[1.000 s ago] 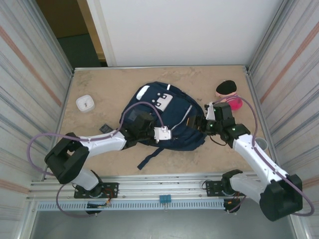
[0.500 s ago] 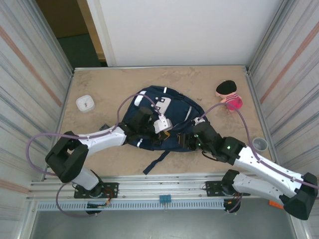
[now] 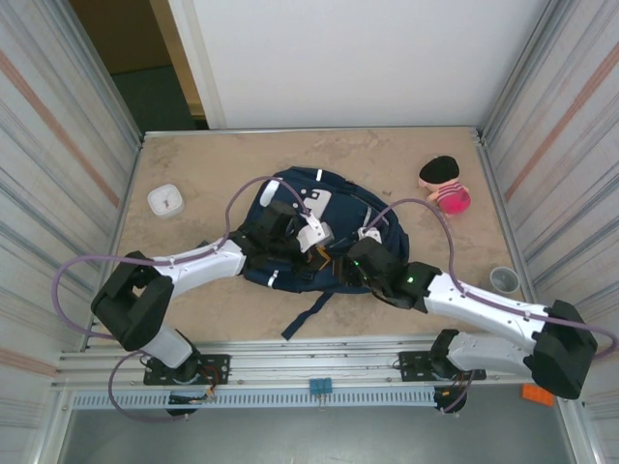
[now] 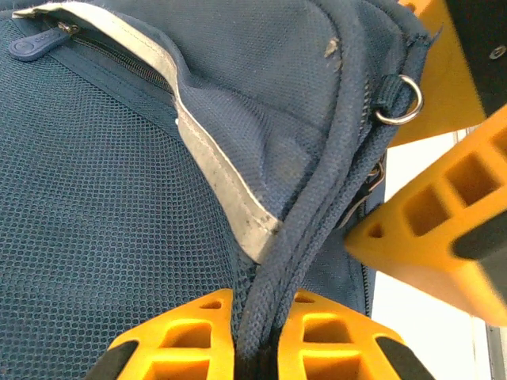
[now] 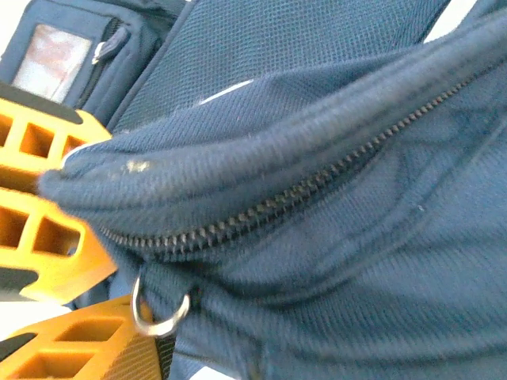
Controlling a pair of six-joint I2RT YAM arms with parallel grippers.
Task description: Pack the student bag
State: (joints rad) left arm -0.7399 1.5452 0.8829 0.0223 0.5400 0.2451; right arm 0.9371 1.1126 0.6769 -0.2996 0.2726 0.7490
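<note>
**Two claws grab the bag's edge to get it open**

The student bag (image 3: 340, 215) lies flat in the middle of the tabletop (image 3: 203, 159). The left claw (image 4: 260, 307) is pinched tight on a thick seam of the bag. The right claw (image 3: 348, 263) is just beside it, near a little metal ring (image 4: 398, 99). I cannot tell if it holds anything. The zipper (image 5: 277, 198) looks open, but I think this is still the opening step. Next, one claw needs to hold the cloth while the other pulls the bag open. A white box (image 3: 166, 200), a pink toy (image 3: 443, 184) and a grey cup (image 3: 504, 279) wait well apart from the bag. The two claws are crowded together and could bump each other.
</note>
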